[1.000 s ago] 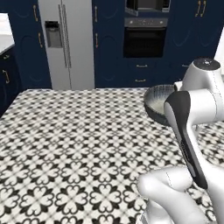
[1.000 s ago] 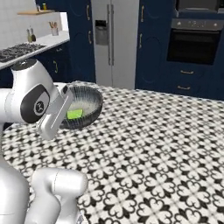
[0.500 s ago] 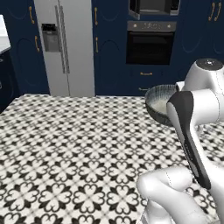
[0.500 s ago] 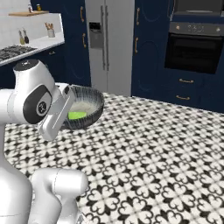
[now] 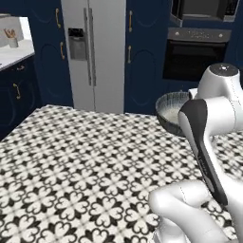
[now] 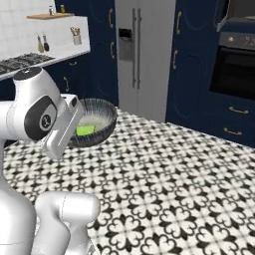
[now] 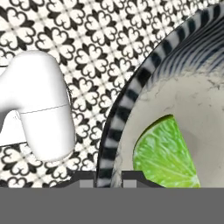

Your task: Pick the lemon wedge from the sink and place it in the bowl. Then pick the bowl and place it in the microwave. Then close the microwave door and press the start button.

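The arm holds the bowl (image 6: 95,122) up off the black-and-white patterned floor (image 6: 179,179), at about the height of its own upper joints. In the right base view the bowl sits left of centre, partly hidden behind the white wrist; in the left base view it shows at centre right (image 5: 172,110), its ribbed grey outside facing the camera and its pale inside just visible over the rim. The lemon wedge (image 6: 85,130) lies inside the bowl, a yellow-green patch against the whitish inner wall; in the hand view it fills the lower right (image 7: 164,155), resting on the bowl's pale interior just beside the rim. The tool (image 7: 109,177) appears at the bottom centre of the hand view, its two dark fingertips (image 7: 86,178) standing on either side of the striped rim, one outside and one inside, so it is closed on the bowl's edge. The bowl sits roughly level in both base views. Beyond the floor, a steel double-door refrigerator (image 5: 95,52) stands at upper centre of the left base view, with dark blue cabinets (image 5: 142,52) on either side. A black oven (image 5: 197,59) shows at upper right of that view, and above it the lower part of the microwave (image 5: 201,9) at the top edge. At upper left of the right base view a tabletop (image 6: 37,62) carries small utensils below a white tiled wall.
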